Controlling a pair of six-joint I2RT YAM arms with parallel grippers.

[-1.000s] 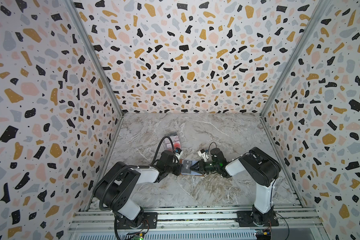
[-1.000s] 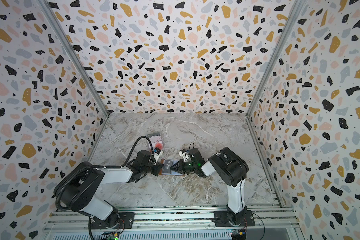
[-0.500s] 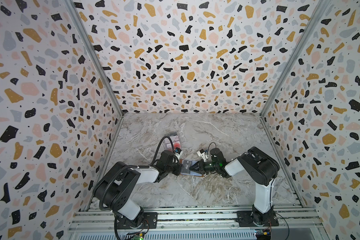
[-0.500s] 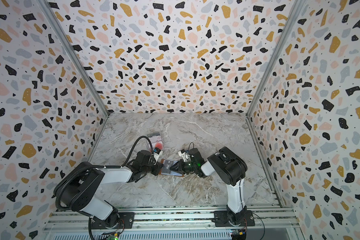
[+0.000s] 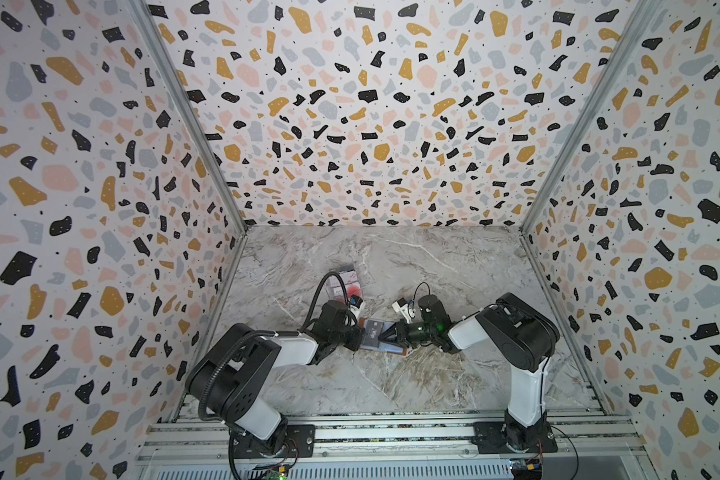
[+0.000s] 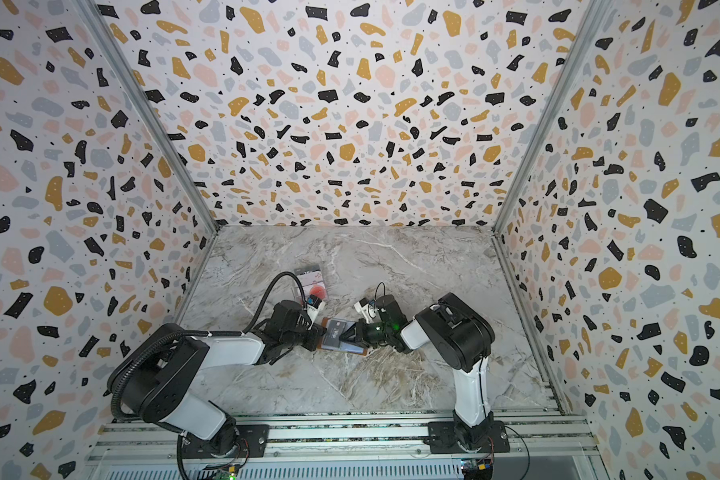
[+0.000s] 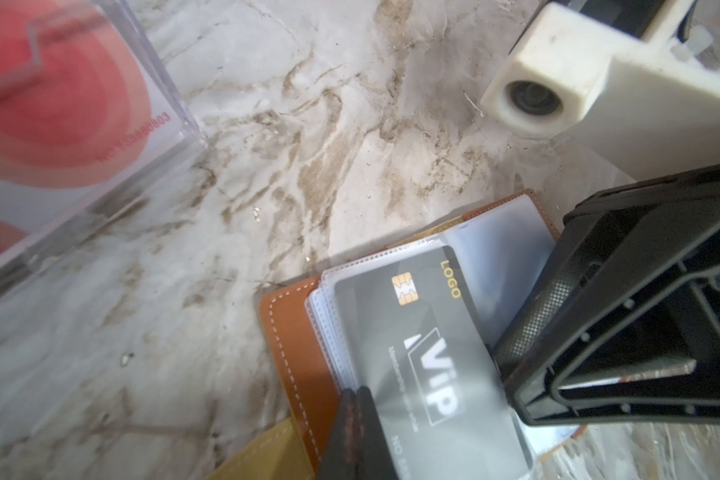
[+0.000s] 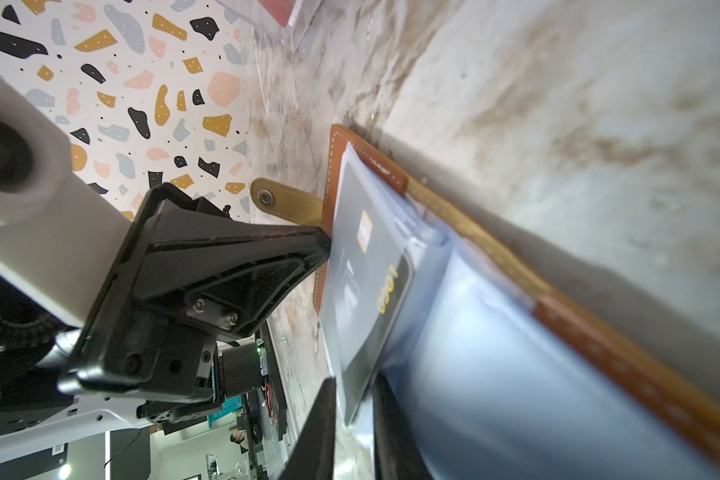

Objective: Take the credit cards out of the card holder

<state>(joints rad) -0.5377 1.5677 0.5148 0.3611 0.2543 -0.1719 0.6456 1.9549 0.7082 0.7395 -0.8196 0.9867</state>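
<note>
The tan-brown leather card holder (image 7: 292, 332) lies open on the grey marble tabletop (image 5: 433, 270), between both arms. The left gripper (image 7: 352, 419), fingers pressed together, bears on its left edge, apparently bracing it. The right gripper (image 8: 355, 384), jaws slightly parted, straddles the right edge of 1 dark grey "VIP" credit card (image 7: 425, 353), not yet out of its clear sleeve, positioned to pinch and withdraw it.
</note>
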